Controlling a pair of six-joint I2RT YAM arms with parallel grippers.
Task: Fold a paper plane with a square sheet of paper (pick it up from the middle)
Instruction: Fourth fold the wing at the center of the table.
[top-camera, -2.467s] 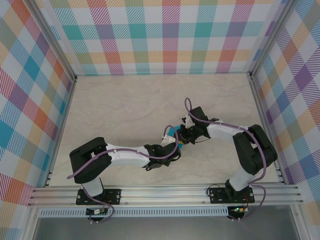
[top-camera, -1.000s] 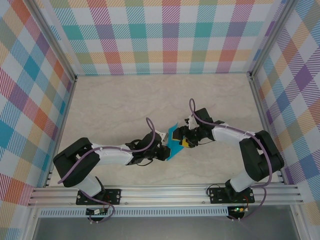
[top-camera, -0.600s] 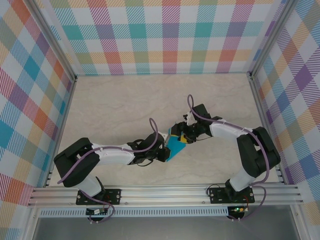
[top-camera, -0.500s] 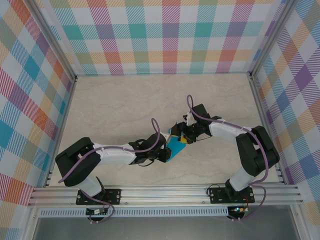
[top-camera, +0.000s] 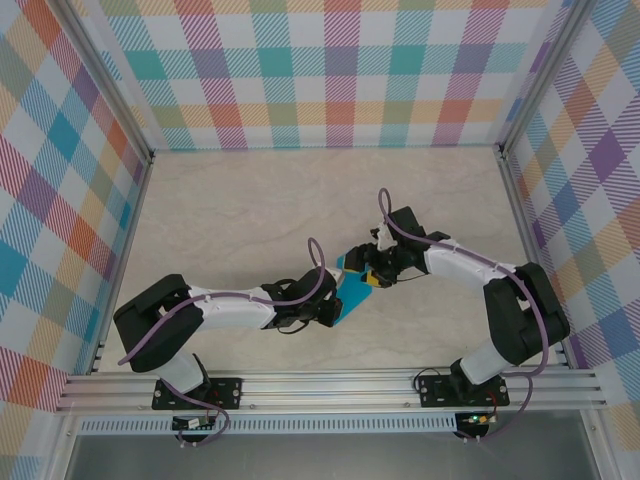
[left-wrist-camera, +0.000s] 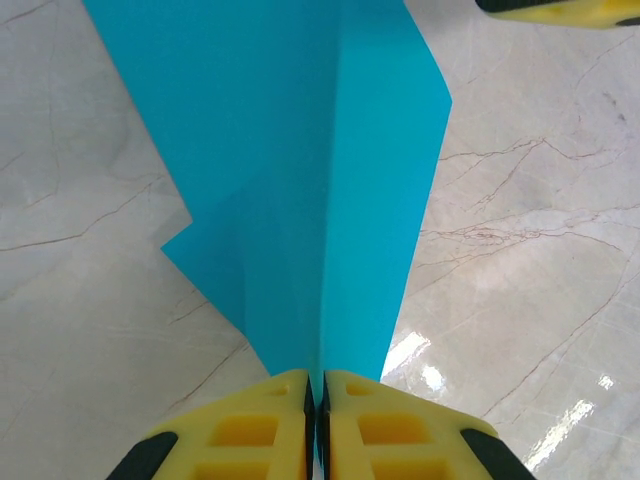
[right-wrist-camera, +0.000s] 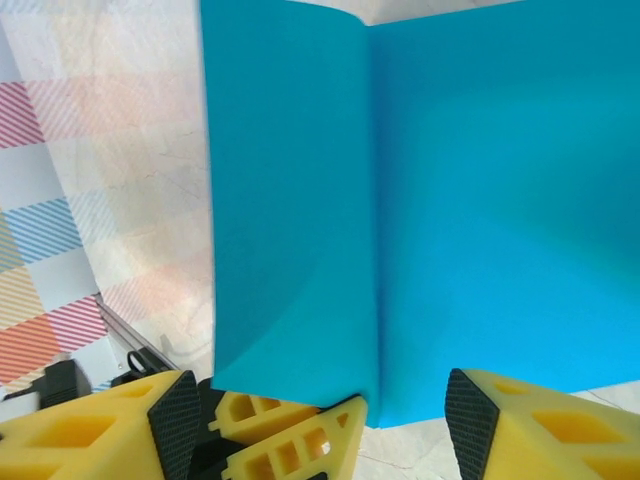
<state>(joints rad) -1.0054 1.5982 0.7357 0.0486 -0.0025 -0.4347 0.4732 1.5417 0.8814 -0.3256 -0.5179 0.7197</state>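
Note:
The teal-blue sheet of paper (top-camera: 350, 290) is folded along a centre crease and is held off the table between the two arms. My left gripper (left-wrist-camera: 318, 380) is shut on the crease at the paper's (left-wrist-camera: 300, 150) near end, its yellow fingers (left-wrist-camera: 240, 430) pressed together. In the top view, the left gripper (top-camera: 328, 308) sits just below-left of the sheet. My right gripper (top-camera: 368, 272) is at the sheet's upper right end. In its wrist view the right gripper (right-wrist-camera: 322, 425) is open, its fingers (right-wrist-camera: 90, 430) standing wide on either side of the paper's (right-wrist-camera: 420, 200) lower edge.
Marble-patterned tabletop (top-camera: 250, 210) lies all around the arms. Plaid walls (top-camera: 330, 80) close off the back and both sides. An aluminium rail (top-camera: 330, 385) runs along the near edge by the arm bases.
The left gripper has shifted slightly right with the paper still pinched. The sheet looks about as wide from above as before. The right gripper has stayed at the paper's far end.

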